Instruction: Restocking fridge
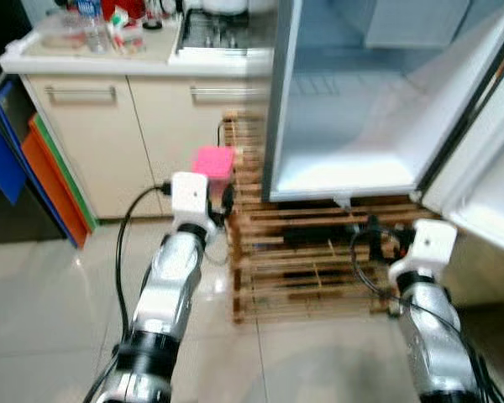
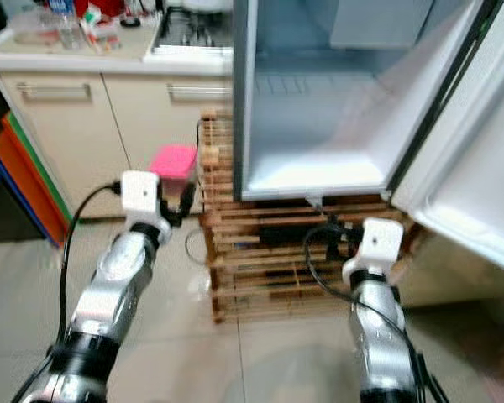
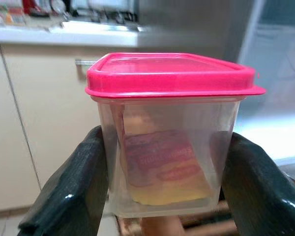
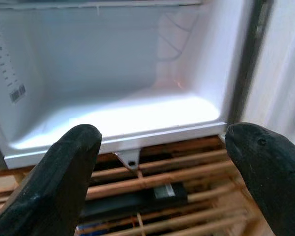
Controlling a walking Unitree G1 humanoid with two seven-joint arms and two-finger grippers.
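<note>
A clear plastic box with a pink lid (image 3: 172,137) is clamped between the two black fingers (image 3: 71,196) of my left gripper (image 1: 216,180); a red-labelled packet lies inside it. The box (image 1: 212,161) hangs left of the open fridge (image 1: 353,126), level with the fridge floor. My right gripper (image 4: 162,167) is open with nothing between its fingers, facing the fridge's white bottom compartment (image 4: 118,113). Its wrist (image 1: 428,243) sits below the open fridge door (image 1: 487,159).
The fridge stands on a wooden slatted pallet (image 1: 311,260) with a black bar among its slats. A cream cabinet (image 1: 134,134) with a cluttered counter (image 1: 101,38) and hob (image 1: 214,29) stands at the left. Blue and orange boards (image 1: 25,168) lean at far left.
</note>
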